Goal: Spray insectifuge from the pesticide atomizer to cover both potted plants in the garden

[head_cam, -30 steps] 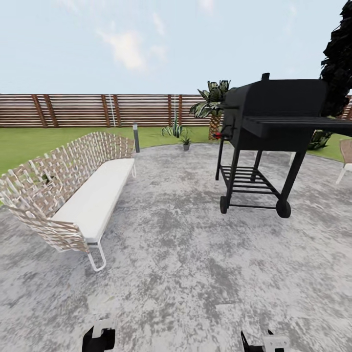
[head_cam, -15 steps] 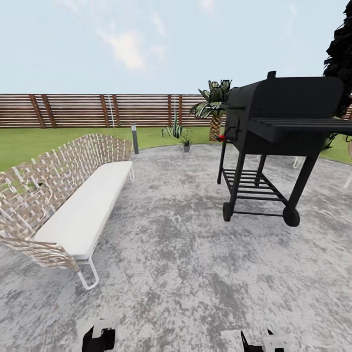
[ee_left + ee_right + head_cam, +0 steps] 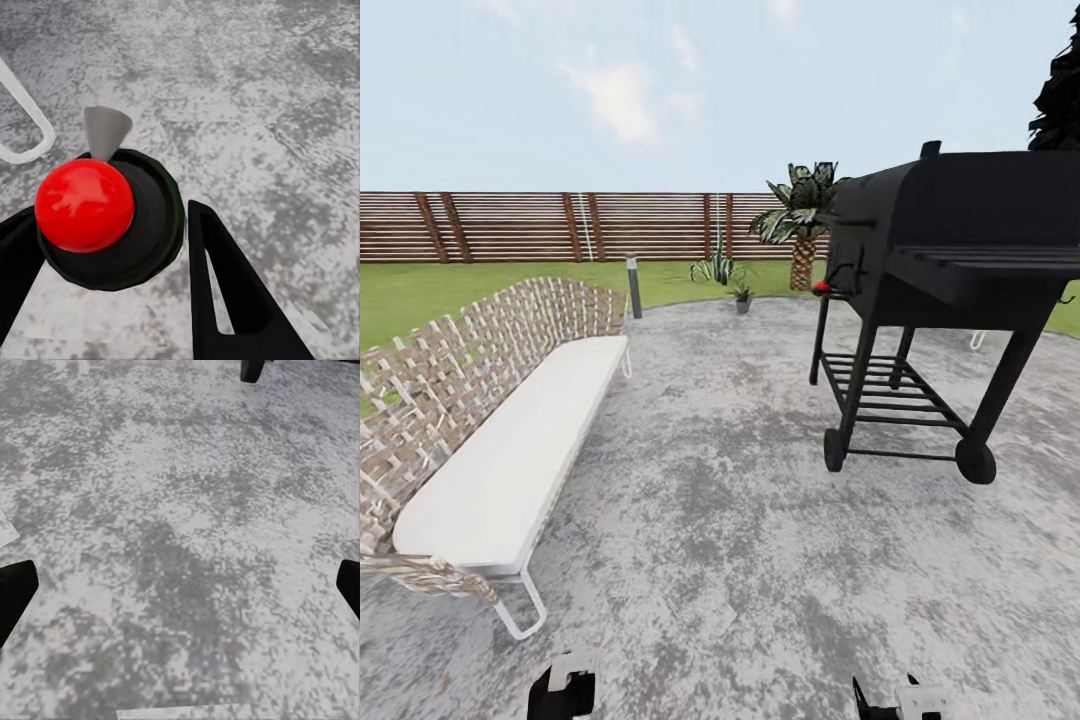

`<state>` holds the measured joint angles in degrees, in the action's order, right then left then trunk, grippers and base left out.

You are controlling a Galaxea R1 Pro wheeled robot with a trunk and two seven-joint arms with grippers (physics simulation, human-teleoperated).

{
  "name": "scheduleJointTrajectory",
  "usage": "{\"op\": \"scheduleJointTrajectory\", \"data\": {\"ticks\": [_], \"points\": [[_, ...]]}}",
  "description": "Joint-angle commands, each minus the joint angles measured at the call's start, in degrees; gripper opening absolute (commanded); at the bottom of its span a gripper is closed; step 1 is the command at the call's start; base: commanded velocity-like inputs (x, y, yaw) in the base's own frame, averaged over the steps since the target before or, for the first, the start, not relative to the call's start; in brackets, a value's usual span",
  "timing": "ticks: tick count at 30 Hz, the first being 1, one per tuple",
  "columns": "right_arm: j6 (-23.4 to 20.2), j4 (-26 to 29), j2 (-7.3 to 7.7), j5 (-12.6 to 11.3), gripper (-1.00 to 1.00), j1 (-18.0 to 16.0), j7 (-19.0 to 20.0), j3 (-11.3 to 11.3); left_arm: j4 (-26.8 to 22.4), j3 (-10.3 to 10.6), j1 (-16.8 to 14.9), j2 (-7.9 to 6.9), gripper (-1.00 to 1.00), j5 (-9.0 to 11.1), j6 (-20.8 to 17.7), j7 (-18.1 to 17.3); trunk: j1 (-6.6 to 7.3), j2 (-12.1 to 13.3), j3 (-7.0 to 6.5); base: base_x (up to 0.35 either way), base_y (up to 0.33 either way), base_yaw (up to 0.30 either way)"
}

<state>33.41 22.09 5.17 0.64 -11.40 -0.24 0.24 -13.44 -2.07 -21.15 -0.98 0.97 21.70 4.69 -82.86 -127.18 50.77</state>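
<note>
My right pincer (image 3: 180, 585) is wide open over bumpy grey paving (image 3: 740, 520); my left pincer (image 3: 112, 247) is holding the red-topped black atomizer. 1 small potted plant (image 3: 742, 296) sits at the paving's far edge.

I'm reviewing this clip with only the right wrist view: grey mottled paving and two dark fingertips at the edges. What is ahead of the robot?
Observer: In the head view, a black barbecue grill on a wheeled stand is ahead on the right.
Operator: Any potted plant in sight?
Observer: One small potted plant in a grey pot at the far edge of the paving, beside a striped agave.
Operator: And the left gripper?
Observer: In the left wrist view, the left gripper has its fingers apart. A red dome on a black disc shows between them. They are holding it.
</note>
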Motion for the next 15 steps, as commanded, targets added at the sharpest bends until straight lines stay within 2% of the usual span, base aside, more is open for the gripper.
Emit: {"op": "scheduleJointTrajectory", "data": {"ticks": [1, 9, 15], "points": [[0.17, -0.05, 0.01, 0.06, 1.00, -0.03, -0.02, 0.02, 0.06, -0.13, -0.04, 0.01, -1.00, 0.09, 0.19, -0.03, -0.02, -0.02, 0.05, 0.338, 0.107, 0.000], [0.17, -0.09, 0.01, 0.06, 1.00, -0.03, -0.02, 0.02, 0.07, -0.13, -0.04, 0.03, -1.00, 0.09, 0.19, -0.03, -0.02, -0.02, 0.05, 0.333, 0.123, 0.000], [0.17, -0.12, 0.01, 0.06, 1.00, -0.03, -0.02, 0.02, 0.08, -0.13, -0.04, 0.02, -1.00, 0.09, 0.18, -0.03, -0.02, -0.02, 0.05, 0.329, 0.031, 0.000]]}}
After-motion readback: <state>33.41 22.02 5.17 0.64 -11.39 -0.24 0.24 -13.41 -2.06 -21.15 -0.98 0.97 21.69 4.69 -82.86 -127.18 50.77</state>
